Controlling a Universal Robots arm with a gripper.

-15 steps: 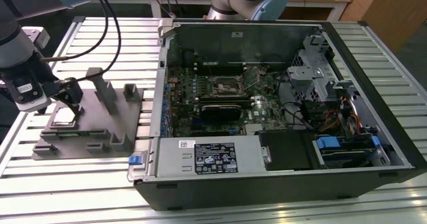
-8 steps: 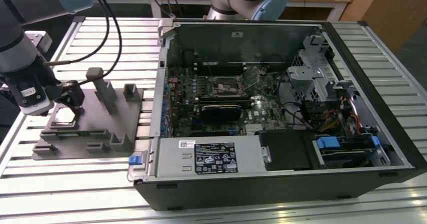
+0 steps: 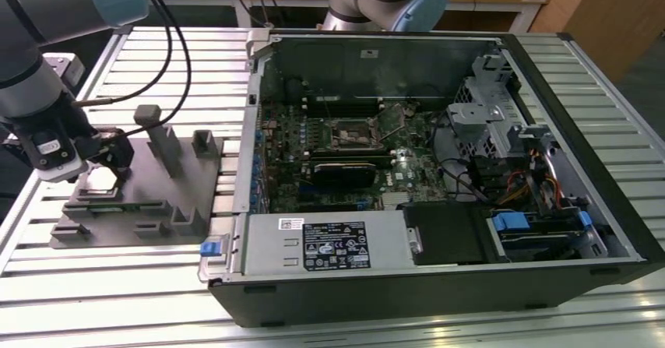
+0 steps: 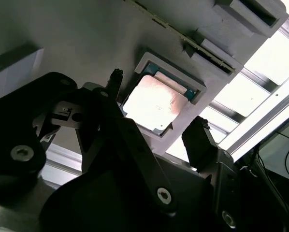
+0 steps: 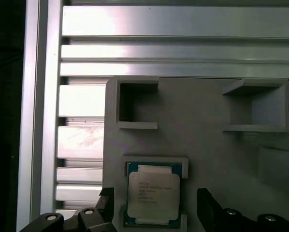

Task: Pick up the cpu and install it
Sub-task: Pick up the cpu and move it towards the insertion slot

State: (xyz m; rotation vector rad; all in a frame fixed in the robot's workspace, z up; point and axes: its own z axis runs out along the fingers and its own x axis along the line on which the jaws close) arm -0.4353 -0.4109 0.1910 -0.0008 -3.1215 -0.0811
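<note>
In the exterior view we see the gripper (image 3: 107,159) low over the grey fixture (image 3: 146,184) at the exterior view's left, beside the open computer case (image 3: 582,208). The first wrist view adds the cpu (image 5: 153,195) lying in a fixture pocket, fingers (image 5: 107,202) spread apart either side, and small print crossing its lid

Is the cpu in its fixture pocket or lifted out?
In: cpu lies flat in a pocket of the grey fixture, open hand straddling it.

I can't read any print: faint lines on the cpu (image 5: 153,195) lid, stickers (image 3: 332,251) on the power supply (image 3: 262,248), lower centre of the exterior view.
</note>
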